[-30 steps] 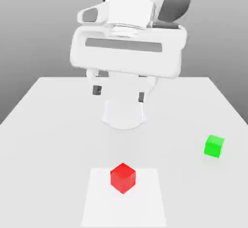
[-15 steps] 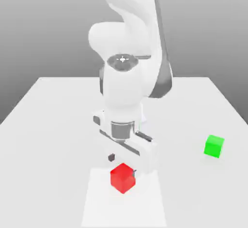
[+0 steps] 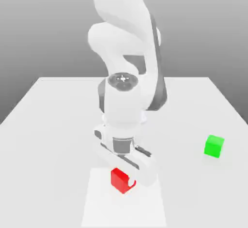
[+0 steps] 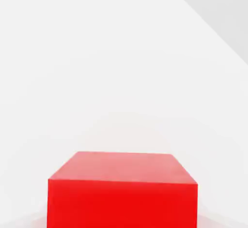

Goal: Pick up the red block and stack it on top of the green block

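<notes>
The red block rests on a pale square patch at the near middle of the table. My gripper has come straight down over it, its hand covering the block's top, and the jaws are shut on the block's sides. One fingertip shows at the block's edge on the exterior view's right. In the hand view the red block sits very close, with its top face and one side showing. The green block stands alone on the table, well off to the exterior view's right and slightly farther back.
A white table carries both blocks. The lighter square patch lies under the red block near the front edge. The arm's white body towers over the table's middle, behind the red block.
The arm has swung down from high above the table onto the red block. Its jaws were open around the block half a second ago and have closed on it. Neither block has moved.
</notes>
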Controlling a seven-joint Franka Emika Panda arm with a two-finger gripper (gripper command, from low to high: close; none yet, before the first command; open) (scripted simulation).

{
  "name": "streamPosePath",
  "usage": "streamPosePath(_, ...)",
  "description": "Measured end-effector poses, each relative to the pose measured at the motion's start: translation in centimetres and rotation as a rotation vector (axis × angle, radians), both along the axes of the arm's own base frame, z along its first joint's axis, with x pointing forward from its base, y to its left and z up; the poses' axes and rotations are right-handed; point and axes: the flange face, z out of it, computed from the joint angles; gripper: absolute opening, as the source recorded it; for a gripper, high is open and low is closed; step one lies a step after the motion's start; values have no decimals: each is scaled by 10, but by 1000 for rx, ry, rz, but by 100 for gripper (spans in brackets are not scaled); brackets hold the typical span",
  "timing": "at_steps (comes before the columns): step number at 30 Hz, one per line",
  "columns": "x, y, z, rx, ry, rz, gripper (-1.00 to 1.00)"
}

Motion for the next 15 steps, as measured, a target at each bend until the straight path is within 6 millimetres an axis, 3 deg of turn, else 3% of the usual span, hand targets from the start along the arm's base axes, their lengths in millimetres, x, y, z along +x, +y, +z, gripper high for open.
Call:
streamPosePath(11, -4, 4, 50, -2, 6, -3, -100)
streamPosePath(15, -11, 75, 61, -5, 5, 46, -100)
